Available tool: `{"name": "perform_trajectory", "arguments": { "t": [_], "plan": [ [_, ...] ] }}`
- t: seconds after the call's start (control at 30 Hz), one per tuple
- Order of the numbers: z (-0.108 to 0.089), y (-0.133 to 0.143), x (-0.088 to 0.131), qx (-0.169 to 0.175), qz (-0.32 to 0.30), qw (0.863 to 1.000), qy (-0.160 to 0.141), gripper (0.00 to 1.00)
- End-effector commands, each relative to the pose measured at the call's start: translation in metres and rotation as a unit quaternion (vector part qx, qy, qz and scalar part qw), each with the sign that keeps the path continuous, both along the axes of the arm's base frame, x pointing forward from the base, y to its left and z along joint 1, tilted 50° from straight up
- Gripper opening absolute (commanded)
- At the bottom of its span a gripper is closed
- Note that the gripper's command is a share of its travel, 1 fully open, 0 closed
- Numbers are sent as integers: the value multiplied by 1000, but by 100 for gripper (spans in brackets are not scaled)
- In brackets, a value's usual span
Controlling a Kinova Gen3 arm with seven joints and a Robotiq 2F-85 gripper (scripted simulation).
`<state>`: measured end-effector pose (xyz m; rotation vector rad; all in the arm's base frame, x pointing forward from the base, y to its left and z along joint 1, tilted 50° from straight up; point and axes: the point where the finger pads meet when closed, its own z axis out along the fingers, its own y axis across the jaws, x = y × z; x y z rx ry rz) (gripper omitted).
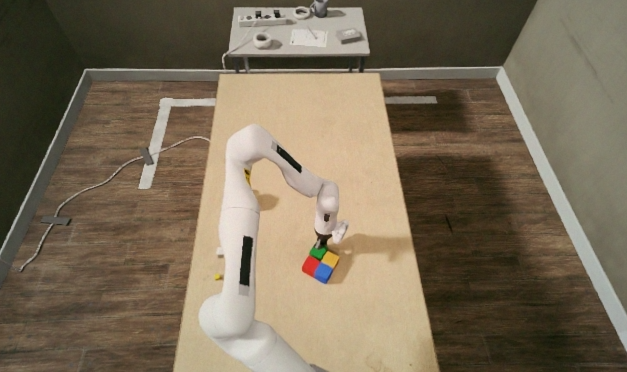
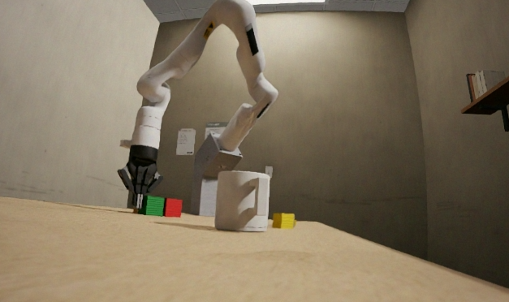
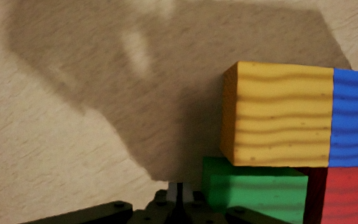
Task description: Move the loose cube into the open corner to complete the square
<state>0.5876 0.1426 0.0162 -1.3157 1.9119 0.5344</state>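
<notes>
The green cube [image 1: 318, 251] [image 2: 153, 205] [image 3: 260, 192] stands at the open corner, beside the yellow cube [image 1: 330, 259] [image 3: 283, 115] and the red cube [image 1: 311, 266] [image 2: 173, 208] [image 3: 352, 192]. The blue cube [image 1: 324, 273] [image 3: 356, 117] is diagonal to it. In the wrist view a gap shows between green and red, and green juts out past yellow's left face. A strip of green's side shows along yellow; whether they touch is unclear. My gripper [image 1: 319, 244] [image 2: 139, 201] [image 3: 179, 198] is shut and empty, pointing down, its fingertips low beside green's outer face.
A white mug [image 2: 238, 200] and a small yellow block [image 1: 217, 276] [image 2: 283, 220] stand near the left table edge in the top view, by the arm. The arm arches over the table [image 1: 293, 115]. A grey side table [image 1: 328, 50] stands beyond the far edge.
</notes>
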Motion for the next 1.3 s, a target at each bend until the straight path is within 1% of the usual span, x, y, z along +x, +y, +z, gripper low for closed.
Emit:
{"name": "perform_trajectory", "arguments": {
  "t": [0.0, 1.27],
  "plan": [
    [1, -1, 0, 0, -1, 1000, 0, 10],
    [0, 1, -4, 0, -1, 1000, 0, 10]
  ]
}}
